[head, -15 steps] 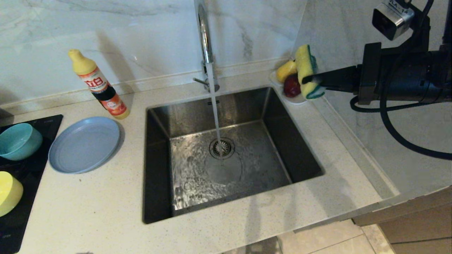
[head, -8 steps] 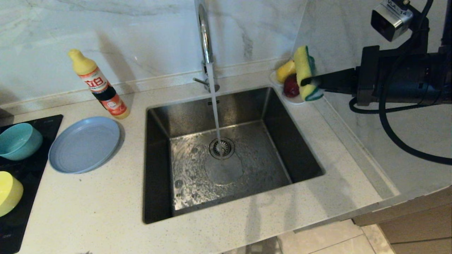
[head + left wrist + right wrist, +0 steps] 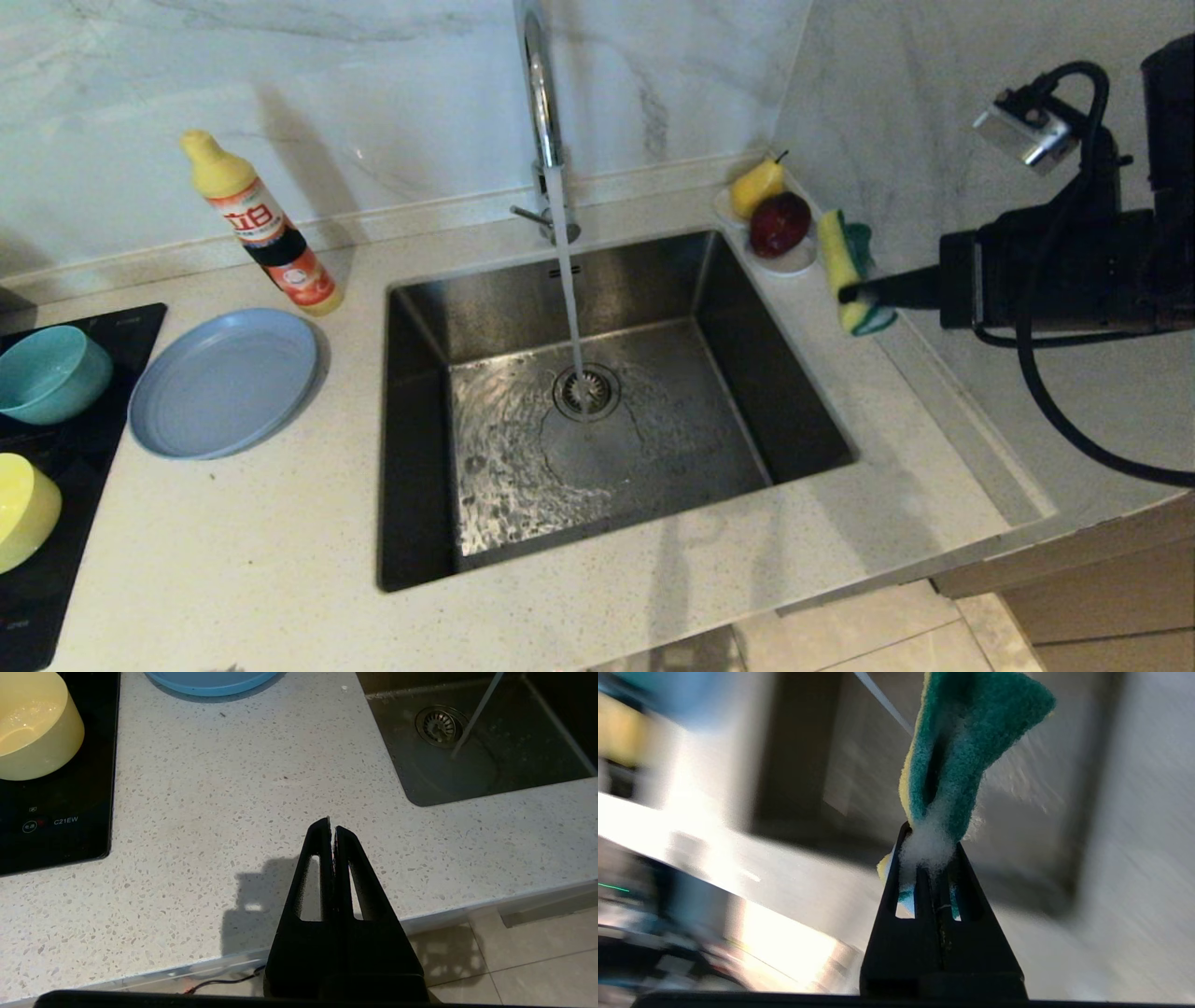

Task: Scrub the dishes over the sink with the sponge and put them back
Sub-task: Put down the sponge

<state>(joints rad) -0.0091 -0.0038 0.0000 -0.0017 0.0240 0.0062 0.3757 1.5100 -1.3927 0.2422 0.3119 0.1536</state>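
Note:
My right gripper (image 3: 854, 294) is shut on the yellow and green sponge (image 3: 848, 271), holding it upright above the counter at the sink's right rim. White foam squeezes out between the fingers around the sponge (image 3: 952, 760). The steel sink (image 3: 597, 411) has water running from the tap (image 3: 540, 93) onto the drain. The grey-blue plate (image 3: 224, 383) lies on the counter left of the sink. The teal bowl (image 3: 51, 373) and yellow bowl (image 3: 23, 509) sit on the black hob. My left gripper (image 3: 331, 828) is shut and empty over the counter's front edge, with the yellow bowl (image 3: 32, 723) off to one side.
A detergent bottle (image 3: 261, 224) stands behind the plate. A white saucer (image 3: 794, 264) with a pear and a red apple sits in the back right corner, close to the sponge. The marble wall rises just behind my right arm. The black hob (image 3: 56, 579) covers the counter's left end.
My right gripper has carried the sponge down and to the right, away from in front of the fruit saucer toward the sink's right rim, and the wrist has turned. The left arm stays still.

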